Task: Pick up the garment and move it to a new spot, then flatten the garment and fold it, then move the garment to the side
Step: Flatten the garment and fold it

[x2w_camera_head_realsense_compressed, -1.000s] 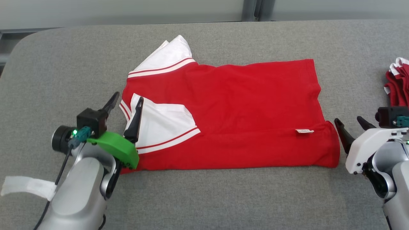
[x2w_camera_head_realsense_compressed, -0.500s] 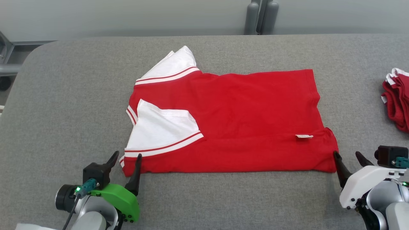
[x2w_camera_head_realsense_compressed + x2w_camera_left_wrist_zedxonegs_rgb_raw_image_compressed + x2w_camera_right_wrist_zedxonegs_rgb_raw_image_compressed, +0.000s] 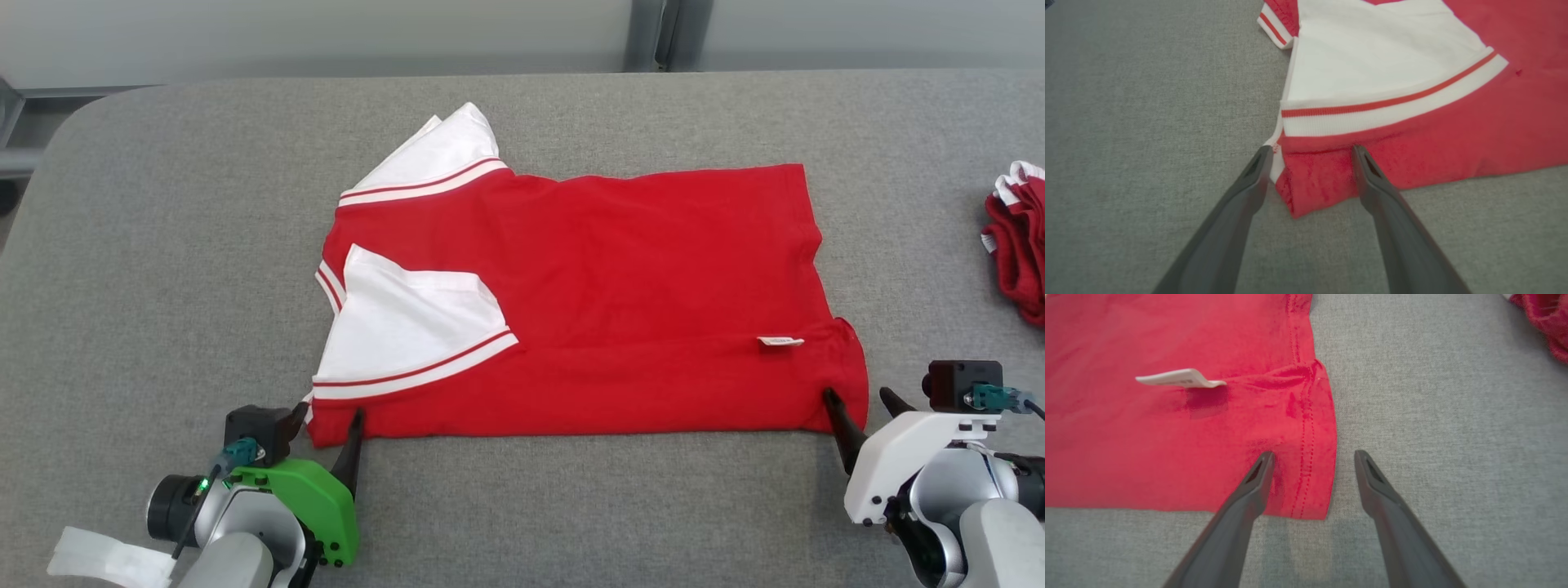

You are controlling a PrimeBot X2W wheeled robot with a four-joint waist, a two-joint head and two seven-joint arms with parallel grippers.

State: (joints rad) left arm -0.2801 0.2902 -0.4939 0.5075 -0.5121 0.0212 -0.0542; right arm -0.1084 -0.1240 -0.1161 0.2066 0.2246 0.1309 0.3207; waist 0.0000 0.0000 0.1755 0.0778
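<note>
The red garment lies flat and folded on the grey table, its white sleeves with red stripes at the left. My left gripper stands open at the garment's near left corner, which lies between its fingers. At the near right corner my right gripper is open too. Its left finger is over the red hem and the other finger is over bare table. Whether the fingers touch the cloth I cannot tell. A white tag sticks up near that corner.
A second red and white garment lies bunched at the table's right edge, and its red cloth is at the top right of the right wrist view. The table's rounded far left corner borders a metal frame. Bare grey cloth surrounds the garment.
My left gripper has drawn back from over the white sleeve to the garment's near left corner. My right gripper has shifted left onto the near right corner. The camera moved as well.
</note>
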